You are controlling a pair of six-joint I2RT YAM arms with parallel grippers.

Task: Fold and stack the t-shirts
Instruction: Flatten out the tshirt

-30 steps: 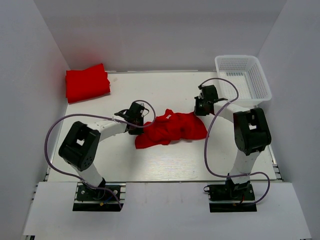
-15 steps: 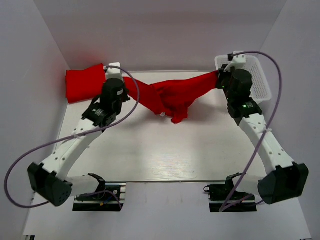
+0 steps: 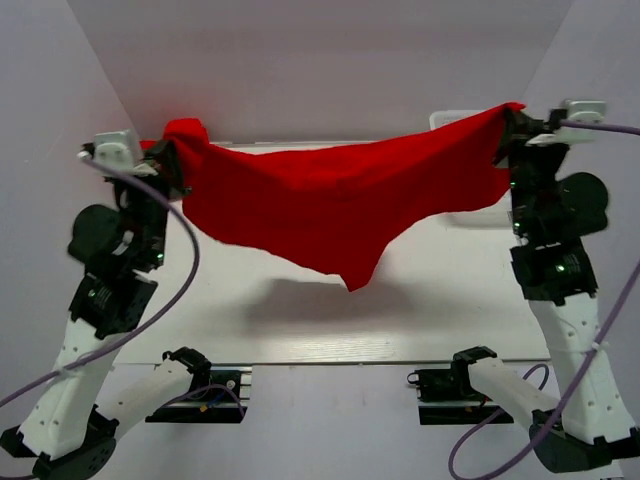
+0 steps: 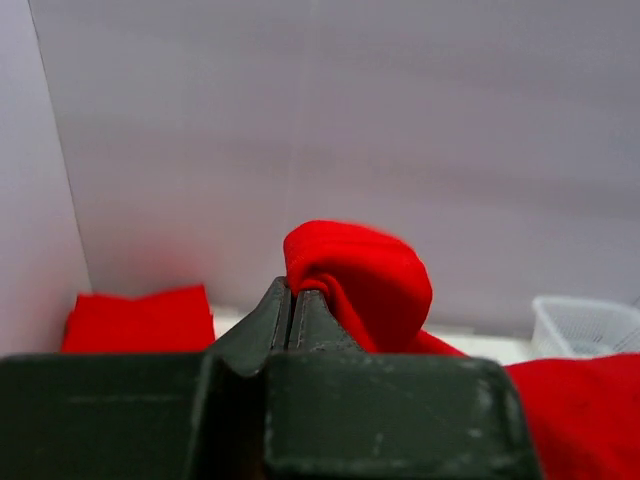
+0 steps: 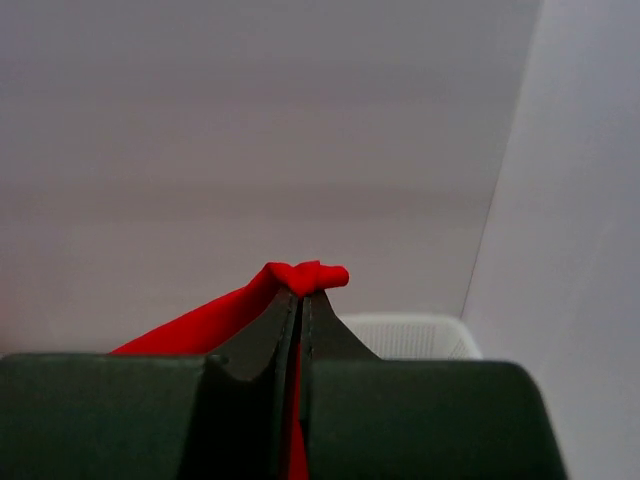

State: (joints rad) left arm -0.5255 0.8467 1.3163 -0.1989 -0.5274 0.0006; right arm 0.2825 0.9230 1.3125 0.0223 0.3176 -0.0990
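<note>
Left pincer (image 3: 172,165) & right pincer (image 3: 508,128) clamped on ends of t-shirt (image 3: 330,200), strung across upper frame above counter (image 3: 450,310); small bunched grips may slip w/ tension, dropping it crumpled.

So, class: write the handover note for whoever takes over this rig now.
The left gripper is shut on one end of the hanging t-shirt; the right gripper is shut on the other end.
It hangs stretched in the air between them.
A folded t-shirt lies at the far left of the table.
Done: one folded.
Left: lay this one down, fold it, stack it.
</note>
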